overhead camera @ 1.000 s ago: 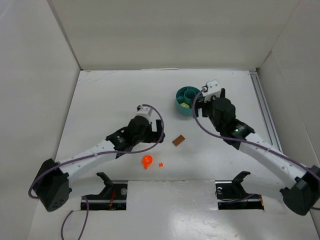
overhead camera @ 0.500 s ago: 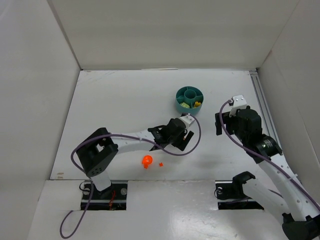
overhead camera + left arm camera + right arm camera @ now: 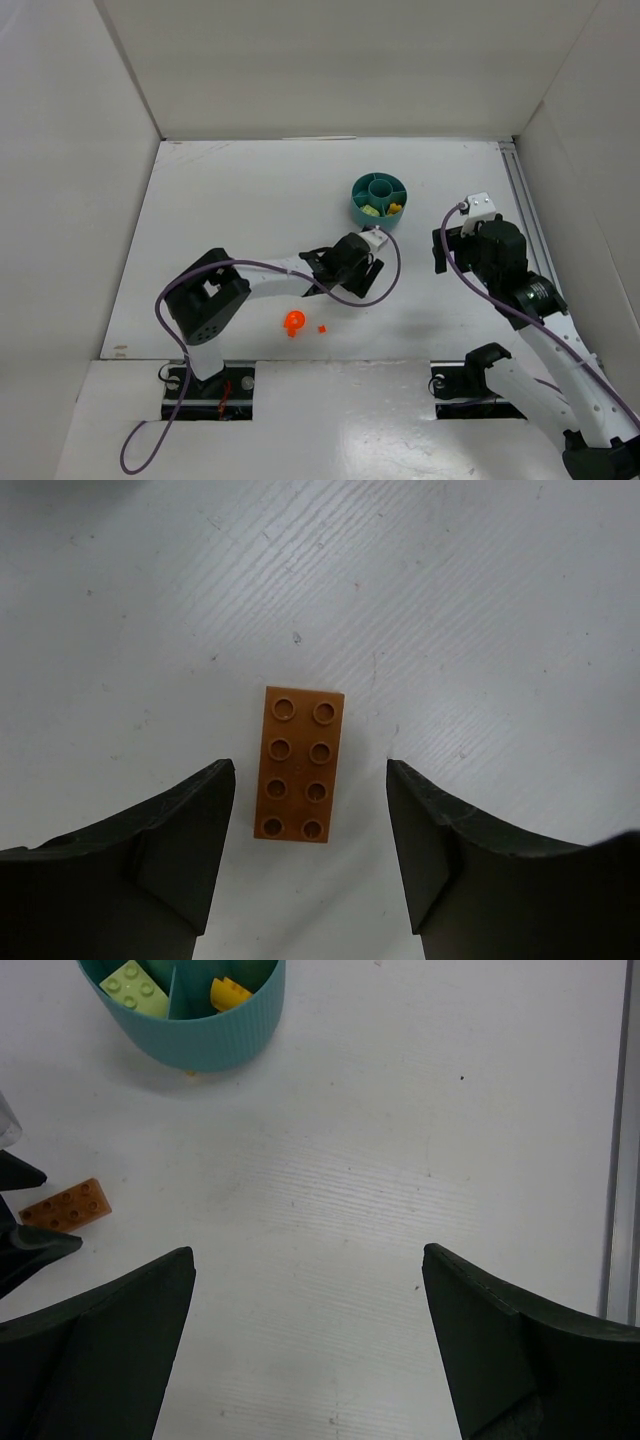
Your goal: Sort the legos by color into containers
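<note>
A brown lego (image 3: 302, 765) lies flat on the white table. My left gripper (image 3: 310, 772) is open, its fingertips on either side of the brick's near end with a small gap each side. From above, that gripper (image 3: 364, 262) covers the brick. The brick (image 3: 65, 1205) also shows in the right wrist view. The teal tub (image 3: 379, 200) holds a pale green lego (image 3: 135, 985) and a yellow lego (image 3: 228, 992) in separate sections. My right gripper (image 3: 308, 1252) is wide open over bare table, to the right of the tub (image 3: 190, 1045).
An orange roundish piece (image 3: 294, 322) and a tiny red-orange piece (image 3: 322, 328) lie near the front edge, below the left arm. White walls enclose the table, and a metal rail (image 3: 525, 215) runs along its right side.
The left arm swung right and came down over the brown brick, and its jaws have narrowed around it. The right arm drew back from the tub to the right.
</note>
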`<act>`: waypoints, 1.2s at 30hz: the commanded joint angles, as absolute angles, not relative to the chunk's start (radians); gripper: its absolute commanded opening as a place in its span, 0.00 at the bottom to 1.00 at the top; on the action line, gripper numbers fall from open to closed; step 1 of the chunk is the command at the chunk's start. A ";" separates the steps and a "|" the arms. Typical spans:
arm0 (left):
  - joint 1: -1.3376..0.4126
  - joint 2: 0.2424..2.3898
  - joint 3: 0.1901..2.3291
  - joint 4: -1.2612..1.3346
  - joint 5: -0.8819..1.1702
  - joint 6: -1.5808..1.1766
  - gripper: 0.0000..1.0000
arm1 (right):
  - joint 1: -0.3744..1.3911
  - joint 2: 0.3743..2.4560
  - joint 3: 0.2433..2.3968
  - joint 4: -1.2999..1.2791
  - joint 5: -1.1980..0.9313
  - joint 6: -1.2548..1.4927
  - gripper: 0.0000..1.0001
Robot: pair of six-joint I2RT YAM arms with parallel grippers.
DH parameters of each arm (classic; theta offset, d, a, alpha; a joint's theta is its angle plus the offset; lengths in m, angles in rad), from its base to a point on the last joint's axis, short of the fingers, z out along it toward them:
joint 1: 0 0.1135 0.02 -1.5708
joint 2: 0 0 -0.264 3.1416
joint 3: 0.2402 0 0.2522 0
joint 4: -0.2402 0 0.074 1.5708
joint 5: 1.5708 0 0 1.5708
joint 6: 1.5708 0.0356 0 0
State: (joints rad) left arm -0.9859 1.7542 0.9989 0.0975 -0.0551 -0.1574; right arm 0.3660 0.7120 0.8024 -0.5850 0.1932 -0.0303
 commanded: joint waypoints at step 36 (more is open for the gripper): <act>-1.135 1.379 0.798 0.252 -0.172 -0.066 0.18 | 0.330 0.844 0.810 -0.465 -0.499 -0.031 1.00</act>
State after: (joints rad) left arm -1.1114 1.4391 0.8246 0.2073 -0.1558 -0.1150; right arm 0.3454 0.8154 0.7582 -0.5621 -0.2481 -0.0509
